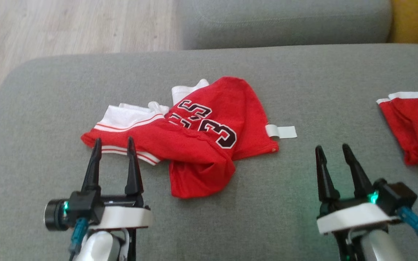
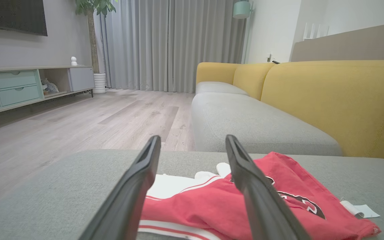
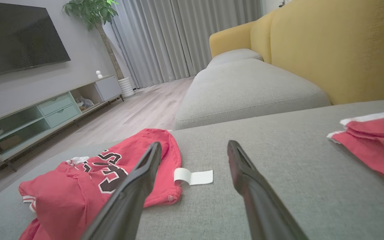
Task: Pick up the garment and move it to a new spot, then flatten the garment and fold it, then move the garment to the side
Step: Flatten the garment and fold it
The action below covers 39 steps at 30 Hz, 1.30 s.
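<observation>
Garment (image 1: 198, 145): red jersey with white trim and dark numbers, lying crumpled near the middle of the grey sofa seat (image 1: 49, 108). It's bunched, with one part doubled over at the near edge and the white striped hem sticking out toward my left. A white tag (image 1: 283, 131) pokes out flat on its right side.

My left tool (image 1: 114, 139) has its fingers spread and holds nothing. The tips sit over the striped hem, and I can't tell if they touch the cloth. My right tool (image 1: 332, 146) is spread too and empty, over bare cushion, near the garment's right edge but apart from it.

Progress, my call: the garment is down on the seat and not in either tool, so the pick-and-place part looks done, though I can't confirm this is the new spot. Flattening is not done, since wrinkles and overlaps are everywhere. Folding is not started. The move to the side is still left.

A second red piece (image 1: 416, 123) lies at the far right of the seat, well apart.
</observation>
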{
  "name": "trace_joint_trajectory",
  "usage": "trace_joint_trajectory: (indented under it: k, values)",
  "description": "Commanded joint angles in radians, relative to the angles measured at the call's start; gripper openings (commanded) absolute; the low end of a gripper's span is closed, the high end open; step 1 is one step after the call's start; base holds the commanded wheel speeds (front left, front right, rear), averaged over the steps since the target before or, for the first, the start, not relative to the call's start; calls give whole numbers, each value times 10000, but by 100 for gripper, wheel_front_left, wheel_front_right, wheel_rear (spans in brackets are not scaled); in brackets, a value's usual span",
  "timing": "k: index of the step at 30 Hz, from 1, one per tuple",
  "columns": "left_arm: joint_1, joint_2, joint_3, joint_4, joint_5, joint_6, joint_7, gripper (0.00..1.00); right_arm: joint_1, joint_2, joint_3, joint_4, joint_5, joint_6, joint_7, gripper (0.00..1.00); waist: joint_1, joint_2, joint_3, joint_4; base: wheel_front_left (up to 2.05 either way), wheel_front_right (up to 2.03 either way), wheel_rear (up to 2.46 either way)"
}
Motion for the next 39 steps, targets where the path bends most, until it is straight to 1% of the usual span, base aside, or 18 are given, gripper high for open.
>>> trace_joint_trajectory:
  k: [1,4,6,12,17,22,29,30,31,36,39]
  values:
    - [-568,5,315,-250,103,-39,-50,100,-649,-45,202,-362,-111,-7,-109,100,0,0,206,139,0,0,0]
    - [-724,-90,313,-54,214,-170,-50,100,-1194,-45,328,-160,-350,-7,-40,100,0,0,502,282,0,0,0]
    - [-790,-185,319,64,249,-245,-50,100,-1591,-45,390,227,-397,-7,293,100,0,0,685,384,0,0,0]
    - [-1016,-458,244,395,380,-494,-50,100,-2687,-45,741,2123,-142,-7,1536,100,0,0,1081,770,0,0,0]
    - [-1181,-598,256,546,497,-623,-51,100,-3423,-45,1055,3706,177,-7,1997,100,0,0,1243,1011,0,0,0]
    - [-1240,-672,357,592,604,-693,-51,100,-3961,-45,1480,4798,488,-7,1916,100,0,0,1347,1091,0,0,0]
    - [-1262,-731,470,698,732,-793,-51,100,-4527,-45,2180,5560,1053,-7,1253,100,0,0,1462,874,0,0,0]
    - [-1273,-739,477,714,749,-802,-51,100,-4594,-45,2281,5656,1146,-7,1159,46,0,0,1462,844,0,0,0]
    - [-1281,-747,484,728,762,-805,-51,100,-4665,-45,2357,5739,1199,-7,1030,0,0,0,1455,813,0,0,0]
    - [-1259,-776,527,774,782,-816,-51,100,-4891,-45,2465,6079,1339,-7,544,0,0,0,1322,689,0,0,0]
    - [-1182,-792,575,807,780,-818,-51,100,-5002,-45,2325,6300,1259,-7,273,0,0,0,1152,580,0,0,0]
